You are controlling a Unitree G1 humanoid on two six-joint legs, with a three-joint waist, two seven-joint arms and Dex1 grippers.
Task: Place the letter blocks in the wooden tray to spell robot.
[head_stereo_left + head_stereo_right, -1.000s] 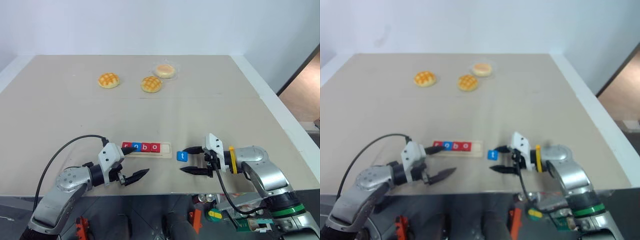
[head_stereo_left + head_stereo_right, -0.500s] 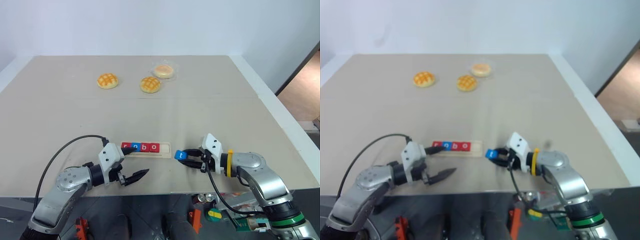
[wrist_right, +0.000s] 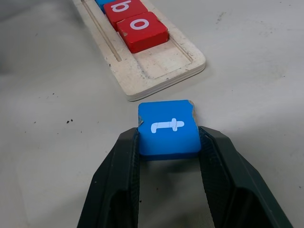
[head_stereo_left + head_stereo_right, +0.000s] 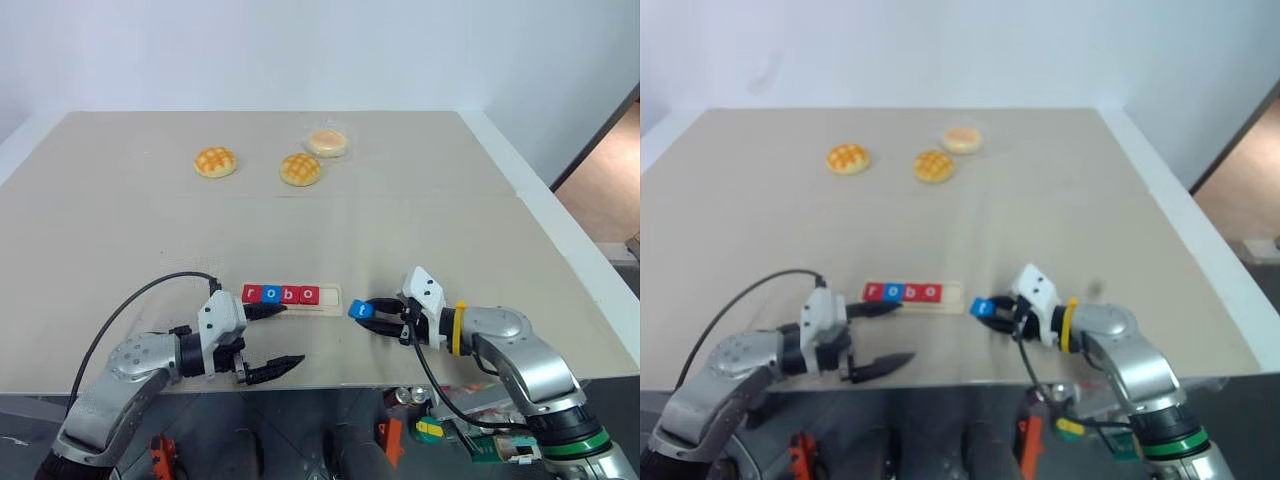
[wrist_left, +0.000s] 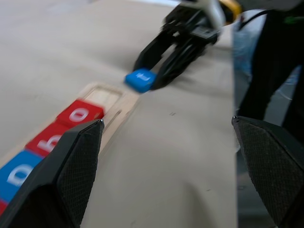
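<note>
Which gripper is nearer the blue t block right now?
Right. The right gripper is shut on the blue t block, just off the open end of the wooden tray. The left gripper hangs open at the tray's other end, apart from the block.

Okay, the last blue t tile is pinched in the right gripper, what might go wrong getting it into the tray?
The blue t tile is pinched only at its side edges by the right gripper, so it may twist or slip. The wooden tray has just one free slot beside the red o tile, so a tilted tile could catch the rim or nudge that tile.
</note>
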